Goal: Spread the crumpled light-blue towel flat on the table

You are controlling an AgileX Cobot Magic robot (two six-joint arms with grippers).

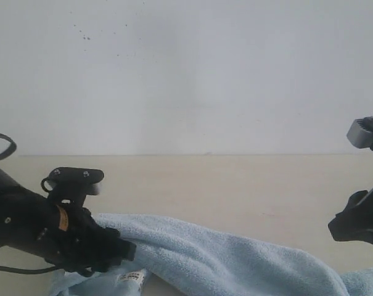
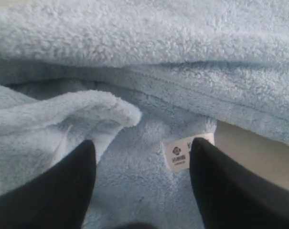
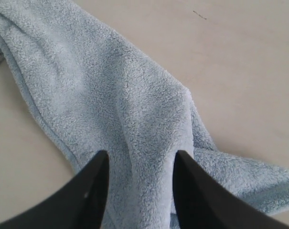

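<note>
The light-blue towel (image 1: 235,262) lies bunched in a long ridge along the near edge of the beige table (image 1: 235,185). My left gripper (image 1: 126,251) is at the towel's left end. Its jaws (image 2: 143,143) stand open just above the folds, with the white label (image 2: 176,153) by one fingertip. In the right wrist view, my right gripper (image 3: 140,155) is open and its fingers are well above the towel (image 3: 111,95). The right arm (image 1: 357,223) hangs above the towel's right end.
A white-grey wall (image 1: 186,74) with small dark specks rises behind the table. Bare table (image 3: 240,57) lies beyond the towel. A small dark mark (image 3: 199,15) shows on that surface.
</note>
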